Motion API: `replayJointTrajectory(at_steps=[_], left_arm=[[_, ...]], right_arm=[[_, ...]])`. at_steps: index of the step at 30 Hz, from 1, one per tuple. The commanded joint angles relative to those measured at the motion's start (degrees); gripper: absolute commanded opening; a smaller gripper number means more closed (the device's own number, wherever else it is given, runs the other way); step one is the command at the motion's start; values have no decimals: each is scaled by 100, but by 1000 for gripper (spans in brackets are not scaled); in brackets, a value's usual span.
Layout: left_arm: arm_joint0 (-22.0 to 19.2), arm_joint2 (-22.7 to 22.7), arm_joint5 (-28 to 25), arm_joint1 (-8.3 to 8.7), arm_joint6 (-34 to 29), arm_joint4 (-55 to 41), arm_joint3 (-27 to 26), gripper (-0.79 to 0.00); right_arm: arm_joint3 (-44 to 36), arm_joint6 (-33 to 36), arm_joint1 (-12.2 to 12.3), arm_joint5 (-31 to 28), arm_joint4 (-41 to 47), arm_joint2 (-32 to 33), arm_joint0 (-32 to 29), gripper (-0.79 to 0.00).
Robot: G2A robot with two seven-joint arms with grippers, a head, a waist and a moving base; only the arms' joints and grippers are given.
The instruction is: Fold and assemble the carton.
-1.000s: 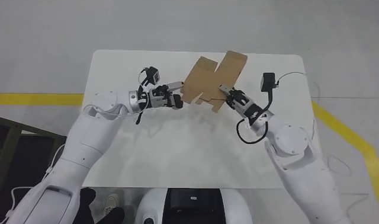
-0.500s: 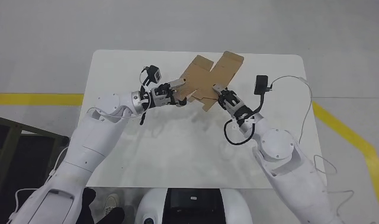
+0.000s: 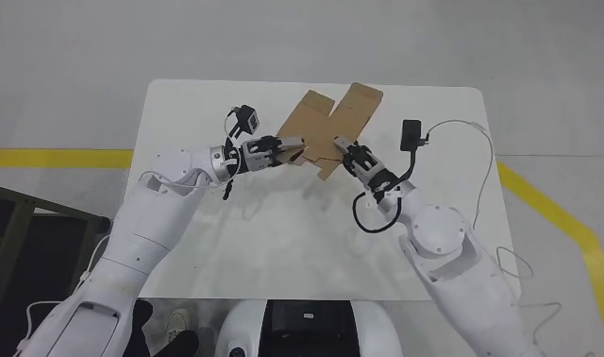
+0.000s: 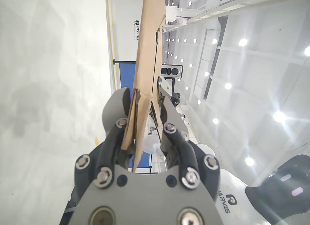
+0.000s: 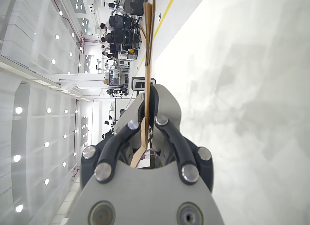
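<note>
We're seeing bright, even overhead light, ceiling lamps (image 4: 278,116) flaring into starbursts in the left wrist view, soft grey shadows on the white table (image 3: 236,253), and straight lines bowing toward both wrist views' edges.

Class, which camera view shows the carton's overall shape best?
The top view: the carton shows its full outline, held between left gripper and right gripper. Both wrist views show it edge-on, a thin strip.
</note>
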Motion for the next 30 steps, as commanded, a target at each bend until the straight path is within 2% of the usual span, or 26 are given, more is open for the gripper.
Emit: replayJointTrajectory(at_steps=[1, 2, 3, 4, 5, 13, 17, 22, 27, 30], left_arm=[[-4, -12, 5, -5, -11, 10, 8, -785], [-7, -22, 9, -6, -19, 12, 11, -785], [-8, -33, 14, -7, -29, 14, 14, -785], [-9, -46, 8, -8, -37, 10, 11, -785], [-5, -58, 2, -10, -47, -7, 9, -785], [-20, -206, -34, 0, -202, -27, 10, -785], [-72, -334, -62, 42, -667, -11, 50, -785], [-139, -452, -85, 105, -1362, 87, 105, -785], [-155, -514, -57, 148, -2135, -44, 158, -785], [-190, -526, -156, 173, -2587, -24, 275, -785]], right_arm=[[-31, 12, -5, 22, -38, 5, -8, -785], [-43, 9, -10, 23, -36, 13, -13, -785], [-54, 4, -14, 18, -41, 19, -17, -616], [-76, 11, -16, 5, -69, 24, -14, -400], [-102, 17, -18, 8, -91, 35, -14, 0], [-73, 331, -14, -4, 262, 377, -75, 0], [346, 1280, 44, -279, 645, 711, -55, 0], [801, 2510, 128, -1041, 858, 1022, -24, 0], [1200, 3579, 193, -1578, 1260, 1285, 47, 0], [1405, 4240, 246, -1887, 1206, 1393, 141, 0]])
